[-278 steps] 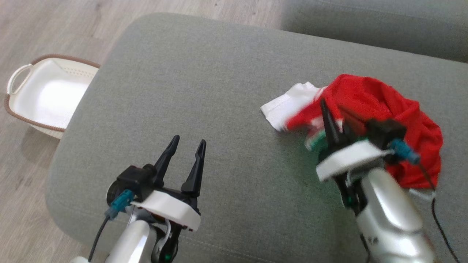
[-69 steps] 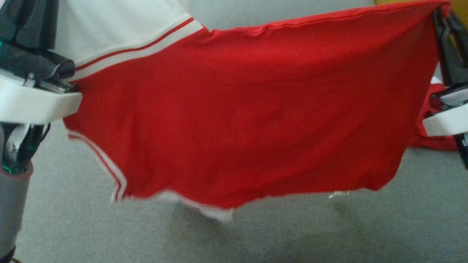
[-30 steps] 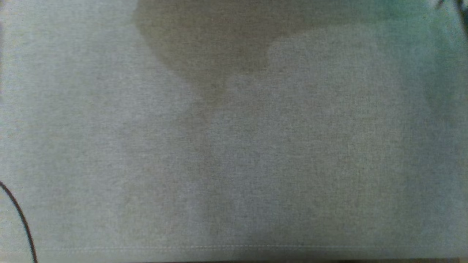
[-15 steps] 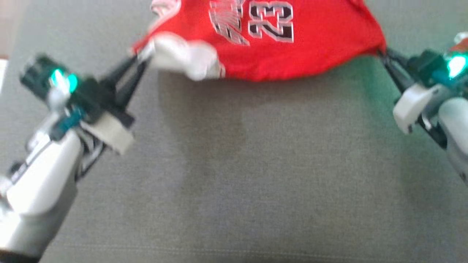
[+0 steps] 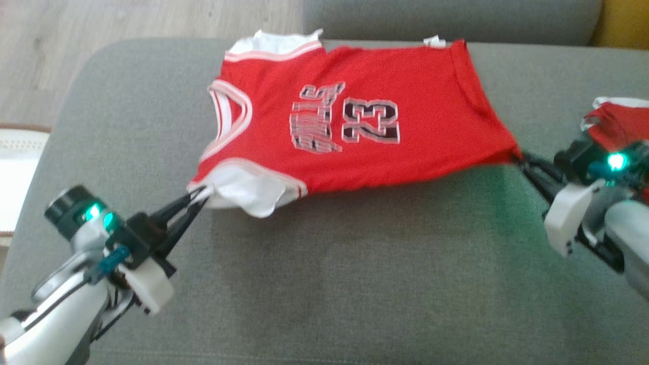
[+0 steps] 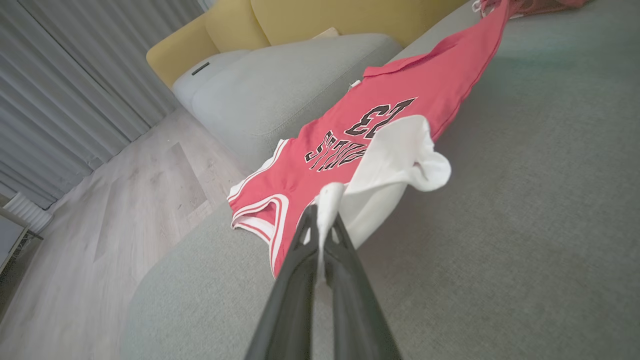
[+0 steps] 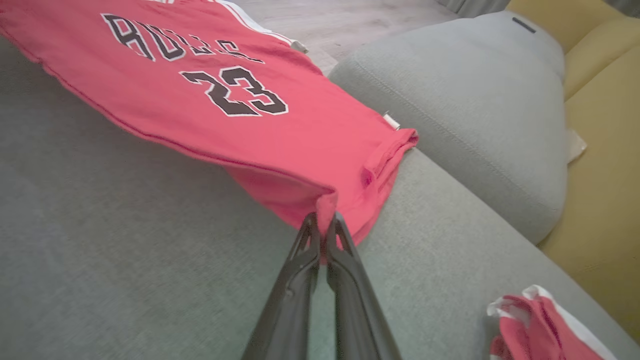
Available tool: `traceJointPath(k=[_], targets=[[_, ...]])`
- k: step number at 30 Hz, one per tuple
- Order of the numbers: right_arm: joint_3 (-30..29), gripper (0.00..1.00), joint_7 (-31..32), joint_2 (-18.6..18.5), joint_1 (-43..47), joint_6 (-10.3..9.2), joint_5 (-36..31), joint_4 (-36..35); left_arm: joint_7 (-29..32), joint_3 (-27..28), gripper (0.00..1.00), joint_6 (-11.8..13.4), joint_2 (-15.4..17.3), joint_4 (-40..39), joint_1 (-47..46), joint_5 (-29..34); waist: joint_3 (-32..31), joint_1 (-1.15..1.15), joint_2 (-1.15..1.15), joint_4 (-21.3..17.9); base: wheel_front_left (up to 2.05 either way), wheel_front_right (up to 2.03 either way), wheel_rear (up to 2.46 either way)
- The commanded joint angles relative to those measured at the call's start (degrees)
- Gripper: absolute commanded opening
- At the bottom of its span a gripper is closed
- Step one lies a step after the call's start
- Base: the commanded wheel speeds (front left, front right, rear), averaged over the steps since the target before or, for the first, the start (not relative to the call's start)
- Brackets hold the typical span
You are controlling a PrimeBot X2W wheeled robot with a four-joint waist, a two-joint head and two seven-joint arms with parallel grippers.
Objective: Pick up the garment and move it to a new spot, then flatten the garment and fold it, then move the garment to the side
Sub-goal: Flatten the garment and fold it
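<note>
The garment (image 5: 355,126) is a red jersey with white trim and the number 23, stretched between both arms over the grey sofa seat (image 5: 355,263). Its far edge rests on the cushion and its near edge hangs slightly raised. My left gripper (image 5: 199,197) is shut on the white sleeve corner (image 6: 325,200) at the garment's near left. At the near right, my right gripper (image 5: 518,158) is shut on the red hem corner (image 7: 326,205). The print of the garment (image 7: 200,90) faces up.
A second red and white garment (image 5: 621,124) lies bunched at the seat's right edge, behind my right wrist, also seen as a crumpled piece (image 7: 530,325). A white basket (image 5: 17,177) stands on the wooden floor at the left. Grey and yellow cushions (image 6: 280,85) line the back.
The head view has swung through big shifts. Over the last half second the garment has come lower and nearer to me, now spread with its back edge on the seat. Both grippers stay shut on its corners.
</note>
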Motion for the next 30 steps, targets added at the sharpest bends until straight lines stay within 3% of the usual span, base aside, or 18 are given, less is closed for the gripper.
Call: traceJointPath(k=[1, 9, 19, 30], targets=[[0.4, 0.0, 0.2, -2.4, 0.7, -0.05, 1.5, -1.5, -0.3, 3.0, 0.0, 0.1, 3.2, -1.6, -2.1, -0.5, -0.9, 0.01, 0.0, -0.2, 0.0, 0.0, 0.0], [4.7, 0.0, 5.9, -9.6, 6.7, -0.05, 9.8, -13.7, -0.3, 1.1, 0.0, 0.1, 5.5, -2.9, 3.3, -0.3, -4.6, 0.01, 0.0, -0.9, 0.0, 0.0, 0.0], [5.0, 0.0, 13.0, -17.9, 13.0, -0.05, 13.5, -26.9, -0.3, 1.9, 0.0, 0.1, 8.4, -5.9, 9.4, -2.7, -5.7, 0.01, 0.0, -1.8, 0.0, 0.0, 0.0], [5.0, 0.0, 13.9, -16.1, 6.1, -0.05, 12.9, -24.3, 1.1, 1.5, 0.0, 0.1, 8.2, -3.7, 2.1, -3.5, -1.4, 0.01, 0.0, -2.2, 0.0, 0.0, 0.0]])
